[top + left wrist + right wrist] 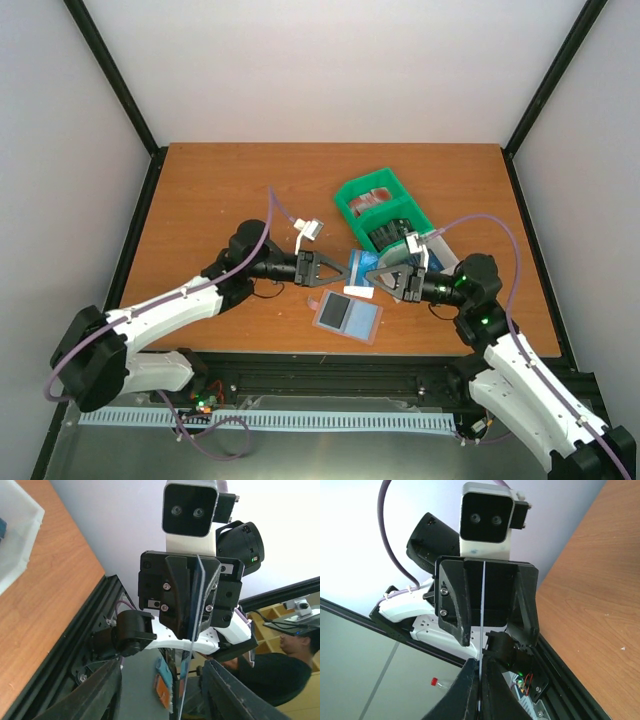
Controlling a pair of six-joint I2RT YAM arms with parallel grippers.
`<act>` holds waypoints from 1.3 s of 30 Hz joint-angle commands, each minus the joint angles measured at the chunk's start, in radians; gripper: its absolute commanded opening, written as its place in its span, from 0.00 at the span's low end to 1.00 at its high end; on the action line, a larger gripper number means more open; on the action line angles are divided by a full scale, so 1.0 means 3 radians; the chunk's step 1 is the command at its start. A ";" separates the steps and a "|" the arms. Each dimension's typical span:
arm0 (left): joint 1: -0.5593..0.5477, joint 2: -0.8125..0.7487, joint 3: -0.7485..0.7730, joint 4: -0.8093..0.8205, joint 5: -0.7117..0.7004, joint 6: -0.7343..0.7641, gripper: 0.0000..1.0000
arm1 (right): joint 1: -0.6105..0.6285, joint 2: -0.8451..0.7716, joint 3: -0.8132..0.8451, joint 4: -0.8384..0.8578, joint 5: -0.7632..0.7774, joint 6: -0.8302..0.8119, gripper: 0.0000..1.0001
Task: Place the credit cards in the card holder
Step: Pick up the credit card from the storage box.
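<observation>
The right gripper (383,278) is pressed together on one long side of a blue credit card (362,270) and holds it in the air, roughly flat. The card's long axis runs across the line between the two arms. The left gripper (338,268) faces it from the other side. Its fingers (100,690) are spread, one on each side of the card's free edge, and in the left wrist view neither touches the card.

The card holder (348,315) lies open and flat on the desk (220,190). It sits just toward the arm bases from the held card, below the gap between the two grippers, and neither arm is clearly nearer to it. The other credit cards are stacked in the green tray (349,193), beyond the grippers.

This looks like a handover. The left gripper would have to close squarely on the thin edge before the right lets go. The card would then have to come down and toward the bases to reach the holder.
</observation>
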 commanded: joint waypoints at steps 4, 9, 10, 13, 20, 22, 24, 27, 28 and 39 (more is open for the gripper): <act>-0.0040 0.0101 -0.0135 0.0733 0.0241 -0.0225 0.37 | 0.0093 -0.0080 -0.0180 0.0211 0.0013 -0.0040 0.03; -0.0051 0.0145 -0.0201 0.0806 0.0309 -0.0218 0.25 | 0.0128 -0.0074 -0.0296 0.0233 0.0091 -0.0042 0.03; -0.0051 0.0151 -0.0205 0.0789 0.0318 -0.0204 0.23 | 0.0138 -0.0081 -0.0315 0.0250 0.0112 -0.0031 0.03; -0.0056 0.0166 -0.0203 0.0688 0.0332 -0.0128 0.22 | 0.0161 -0.0092 -0.0363 0.0304 0.0161 -0.0013 0.03; -0.0061 0.0233 -0.0201 0.0553 0.0348 -0.0039 0.22 | 0.0204 -0.0109 -0.0448 0.0426 0.0221 0.0053 0.03; -0.0061 0.0230 -0.0195 0.0512 0.0341 -0.0005 0.18 | 0.0212 -0.0113 -0.0458 0.0415 0.0228 0.0043 0.03; -0.0061 0.0236 -0.0178 0.0446 0.0333 0.0044 0.13 | 0.0222 -0.0110 -0.0467 0.0420 0.0236 0.0035 0.03; -0.0059 0.0253 -0.0188 0.0422 0.0330 0.0099 0.03 | 0.0236 -0.0080 -0.0465 0.0413 0.0241 0.0024 0.04; -0.0061 0.0253 -0.0191 0.0404 0.0321 0.0127 0.01 | 0.0238 -0.0069 -0.0462 0.0391 0.0244 0.0005 0.05; -0.0046 0.0169 -0.0175 -0.1382 -0.0704 0.1220 0.01 | 0.0242 -0.0374 -0.0254 -0.1577 0.0952 -0.0810 0.48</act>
